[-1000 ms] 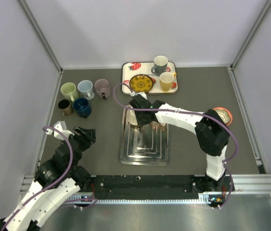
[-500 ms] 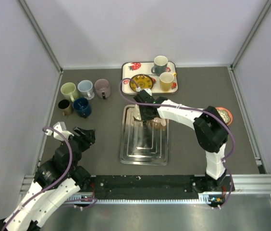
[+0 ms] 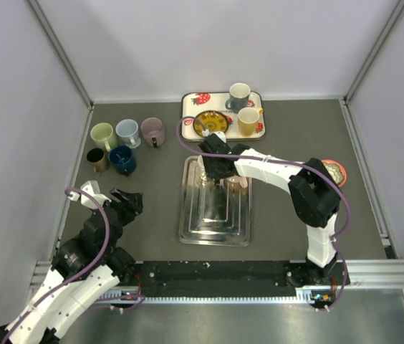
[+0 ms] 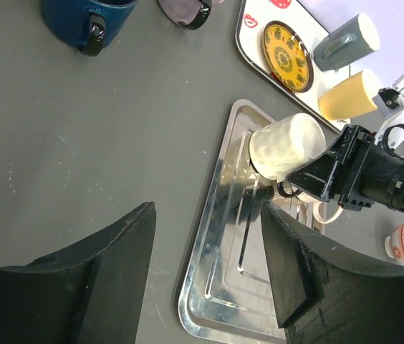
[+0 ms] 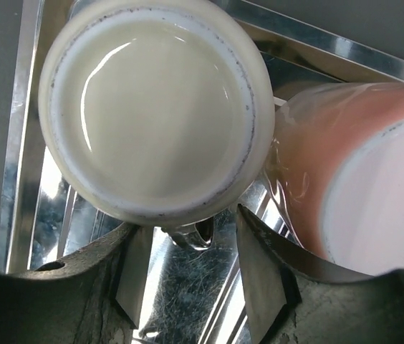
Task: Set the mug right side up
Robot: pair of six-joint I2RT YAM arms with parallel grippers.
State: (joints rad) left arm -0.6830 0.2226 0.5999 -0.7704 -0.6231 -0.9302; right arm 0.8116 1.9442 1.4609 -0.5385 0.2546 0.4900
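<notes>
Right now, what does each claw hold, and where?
Nothing seems held: right claw stands open around the handle of the cream ceramic mug; left claw is empty.

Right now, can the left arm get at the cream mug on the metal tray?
Probably not cleanly: bare table lies between the open left tool and the cream mug, but the right tool crowds it.
</notes>
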